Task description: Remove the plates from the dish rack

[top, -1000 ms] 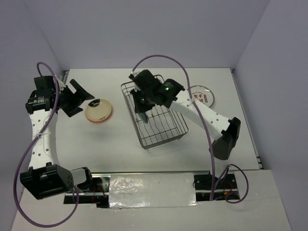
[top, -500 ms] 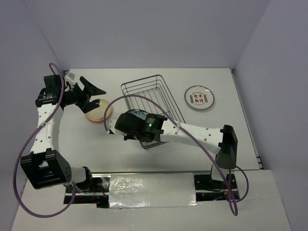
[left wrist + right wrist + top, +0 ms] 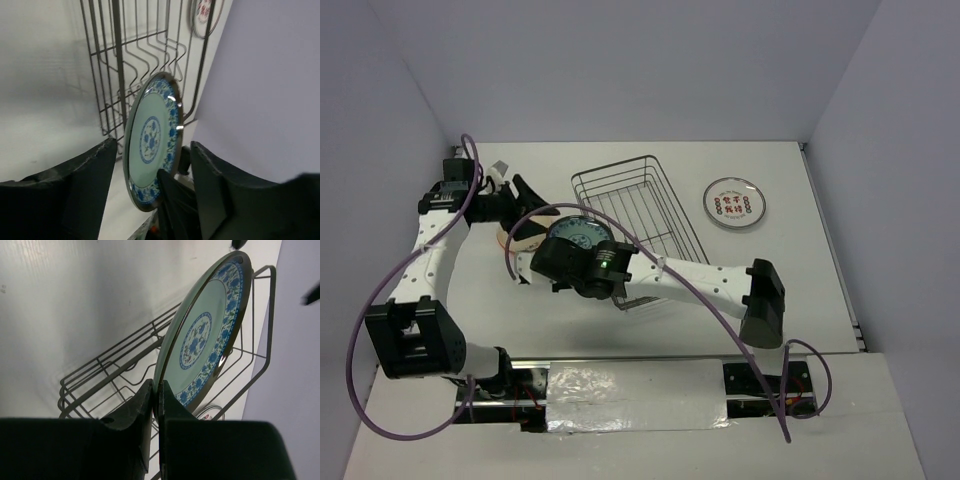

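My right arm (image 3: 690, 275) hid the near end of the dish rack (image 3: 612, 167). The teal plate (image 3: 575, 238) and my left fingers (image 3: 528, 192) covered most of the orange plate (image 3: 504, 238).

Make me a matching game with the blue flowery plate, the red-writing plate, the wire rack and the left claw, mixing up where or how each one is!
Things:
1. blue flowery plate
2. red-writing plate
3. wire rack
4. left gripper

Where or how:
A. flat on the table, right of the rack
B. jaws wide apart
C. on edge, pinched in the right gripper
D. middle of the table, grey wires

Pairs: 1-C, 2-A, 3-D, 4-B
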Robot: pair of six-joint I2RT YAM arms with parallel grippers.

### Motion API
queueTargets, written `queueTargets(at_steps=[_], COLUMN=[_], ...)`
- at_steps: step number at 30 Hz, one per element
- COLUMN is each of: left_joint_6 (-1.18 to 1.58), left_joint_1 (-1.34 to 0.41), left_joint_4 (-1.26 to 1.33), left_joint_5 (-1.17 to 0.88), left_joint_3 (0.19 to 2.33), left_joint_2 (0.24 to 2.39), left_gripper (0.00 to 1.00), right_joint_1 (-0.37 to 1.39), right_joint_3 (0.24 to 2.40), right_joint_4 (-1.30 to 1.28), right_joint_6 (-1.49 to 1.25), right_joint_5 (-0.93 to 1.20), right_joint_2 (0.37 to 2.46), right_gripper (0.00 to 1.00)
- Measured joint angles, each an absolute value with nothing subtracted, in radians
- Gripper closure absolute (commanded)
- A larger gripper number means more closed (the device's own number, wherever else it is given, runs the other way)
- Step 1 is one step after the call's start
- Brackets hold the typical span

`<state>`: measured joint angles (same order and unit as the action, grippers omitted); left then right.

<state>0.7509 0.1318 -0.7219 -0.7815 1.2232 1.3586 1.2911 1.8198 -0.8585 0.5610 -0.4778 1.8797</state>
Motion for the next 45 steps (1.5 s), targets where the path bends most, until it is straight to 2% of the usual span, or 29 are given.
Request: queueTargets(at_steps=[1,2,5,7,8,9,10,11,12,13,14,18,21,25,30,35,38,39,41,42,45], left_joint_6=[0.740,0.731,0.698,0.681,0.672,0.665,0.635,0.623,0.614,0.605,0.607,0.637,0.678,0.716,0.766,0.779,0.783,0.781,0.773,0.766,0.748], left_joint_1=[0.129,0.125,0.119,0.118,0.118,0.117,0.116,0.113,0.112,0.112,0.115,0.173,0.303,0.414,0.422,0.420,0.418,0.417,0.413,0.411,0.397], left_joint_4=[-0.733,-0.743,-0.773,-0.796,-0.807,-0.815,-0.821,-0.826,-0.830,-0.831,-0.832,-0.816,-0.778,-0.722,-0.607,-0.526,-0.501,-0.496,-0.493,-0.492,-0.516], left_joint_5=[-0.781,-0.779,-0.757,-0.752,-0.749,-0.751,-0.746,-0.744,-0.743,-0.739,-0.730,-0.677,-0.601,-0.442,-0.330,-0.302,-0.300,-0.300,-0.299,-0.296,-0.276], left_joint_3=[1.224,1.224,1.225,1.225,1.226,1.229,1.234,1.238,1.245,1.251,1.256,1.257,1.254,1.252,1.210,1.198,1.183,1.177,1.172,1.172,1.180], left_joint_2=[1.369,1.382,1.406,1.412,1.414,1.417,1.420,1.422,1.424,1.425,1.425,1.414,1.376,1.356,1.430,1.598,1.651,1.657,1.666,1.671,1.689], left_gripper=[0.37,0.51,0.55,0.63,0.86,1.00,1.00,1.00,1.00,1.00,1.00,1.00,1.00,1.00,0.97,0.82,0.62,0.46,0.28,0.16,0.00], right_joint_1=[1.293,1.295,1.298,1.298,1.298,1.298,1.298,1.298,1.298,1.298,1.298,1.283,1.253,1.191,1.131,1.125,1.125,1.125,1.123,1.123,1.121], right_joint_3=[1.829,1.841,1.877,1.890,1.896,1.903,1.909,1.917,1.921,1.927,1.933,1.952,1.925,1.770,1.712,1.698,1.670,1.658,1.637,1.626,1.613], right_joint_4=[-0.855,-0.852,-0.835,-0.820,-0.818,-0.819,-0.819,-0.828,-0.832,-0.833,-0.830,-0.825,-0.818,-0.809,-0.813,-0.816,-0.826,-0.832,-0.847,-0.856,-0.881], right_joint_6=[0.564,0.569,0.576,0.579,0.579,0.581,0.587,0.591,0.589,0.581,0.565,0.481,0.370,0.230,0.108,0.046,0.022,0.015,0.004,-0.001,-0.011], right_joint_5=[-0.480,-0.488,-0.526,-0.541,-0.545,-0.542,-0.544,-0.540,-0.542,-0.544,-0.554,-0.566,-0.558,-0.529,-0.520,-0.518,-0.516,-0.515,-0.511,-0.508,-0.500], right_joint_2=[1.890,1.903,1.933,1.938,1.939,1.939,1.940,1.942,1.945,1.951,1.955,1.954,1.916,1.728,1.479,1.339,1.314,1.314,1.315,1.315,1.315], right_gripper=[1.00,1.00,1.00,1.00,1.00,1.00,1.00,0.96,0.78,0.23,0.00,0.00,0.00,0.00,0.00,0.00,0.00,0.00,0.00,0.00,0.00])
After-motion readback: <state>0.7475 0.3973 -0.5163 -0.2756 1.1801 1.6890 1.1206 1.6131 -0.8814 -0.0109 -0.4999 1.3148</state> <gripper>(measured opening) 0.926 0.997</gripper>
